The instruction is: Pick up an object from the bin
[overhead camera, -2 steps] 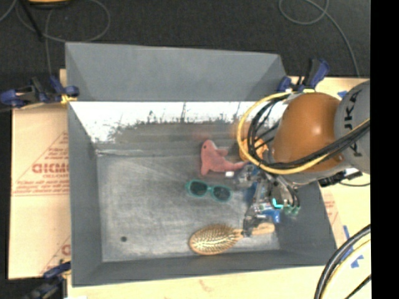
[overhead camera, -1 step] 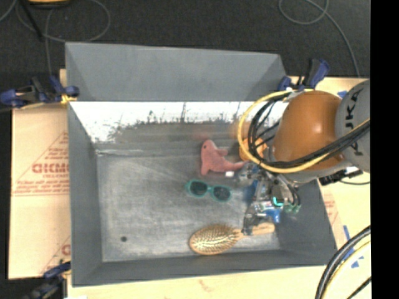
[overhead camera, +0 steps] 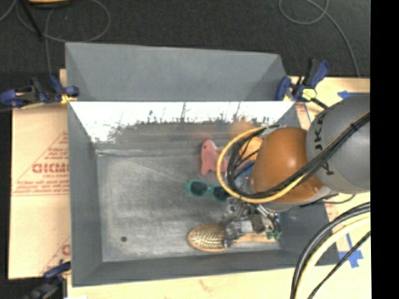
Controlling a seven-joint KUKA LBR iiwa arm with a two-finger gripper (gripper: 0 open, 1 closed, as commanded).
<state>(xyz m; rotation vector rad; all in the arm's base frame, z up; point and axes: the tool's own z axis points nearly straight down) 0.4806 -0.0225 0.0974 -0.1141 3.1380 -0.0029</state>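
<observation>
Nearest to me, at the lower middle of the frame, a hairbrush [overhead camera: 207, 237] lies flat on the floor of the grey bin [overhead camera: 84, 198]. Its golden oval head points left and its wooden handle runs right, almost parallel to the front wall and just beside it. The gripper [overhead camera: 244, 222] hangs directly above the place where handle meets head, and looks to be touching it or very nearly. Whether it is apart, together or clamped on the handle I cannot tell, since the wrist and its wiring cover that spot. I take the brush to be the thing meant for picking. The handle offers a narrow straight piece to close across, which would explain the arm standing over that end and not over the broad head.

Room is tight there. The front wall slopes up right behind the brush and the right wall is close, so a straight lift looks safer than any sideways drag.

A little further up, left of the wrist, a pair of teal sunglasses [overhead camera: 201, 189] lies near the gripper but apart from the brush. Beyond them a pink soft-looking thing [overhead camera: 209, 156] rests towards the back wall. The arm's orange cover [overhead camera: 283, 167] and a loop of cables [overhead camera: 227, 161] hang over the right side. The whole left half of the floor is bare.
</observation>
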